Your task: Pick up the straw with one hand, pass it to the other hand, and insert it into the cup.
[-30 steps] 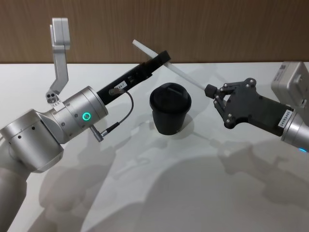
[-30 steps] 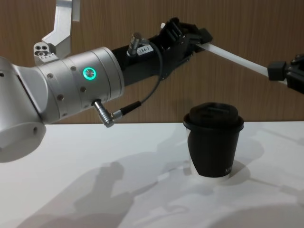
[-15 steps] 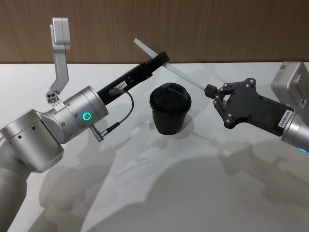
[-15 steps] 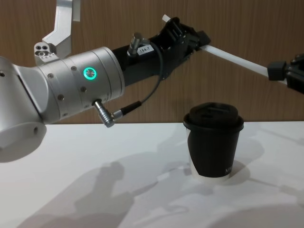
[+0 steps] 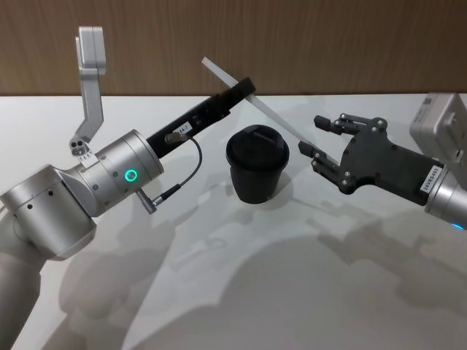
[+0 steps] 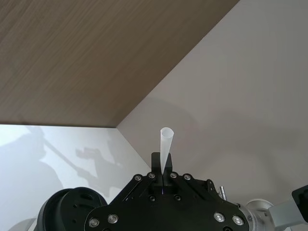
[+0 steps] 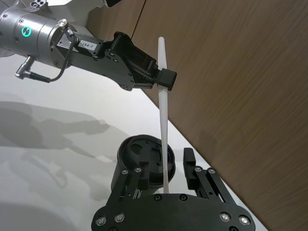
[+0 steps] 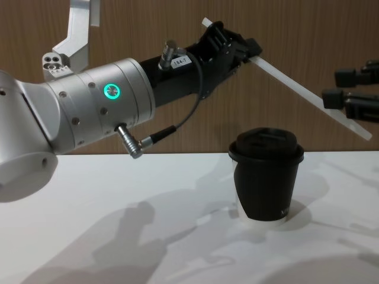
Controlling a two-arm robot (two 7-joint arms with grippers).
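My left gripper (image 5: 246, 89), on the silver wrist with the green ring, is shut on the white straw (image 5: 273, 114) near its upper end, above and behind the cup. The straw slants down to the right past the black lidded cup (image 5: 257, 165), which stands upright on the table. My right gripper (image 5: 322, 138) is open to the right of the cup, and the straw's lower end lies loose between its spread fingers. In the right wrist view the straw (image 7: 163, 125) runs up between the right gripper's (image 7: 162, 177) fingers to the left gripper (image 7: 164, 77). From the chest, the straw (image 8: 308, 90) crosses above the cup (image 8: 266, 177).
The white table (image 5: 241, 292) extends in front of the cup, with arm shadows on it. A brown wood-panel wall (image 5: 328, 44) runs along its far edge. A thin dark cable (image 5: 191, 175) loops under the left wrist.
The right gripper has opened and let go of the straw. The straw's free end has dropped lower, pivoting in the left gripper, which has not moved.
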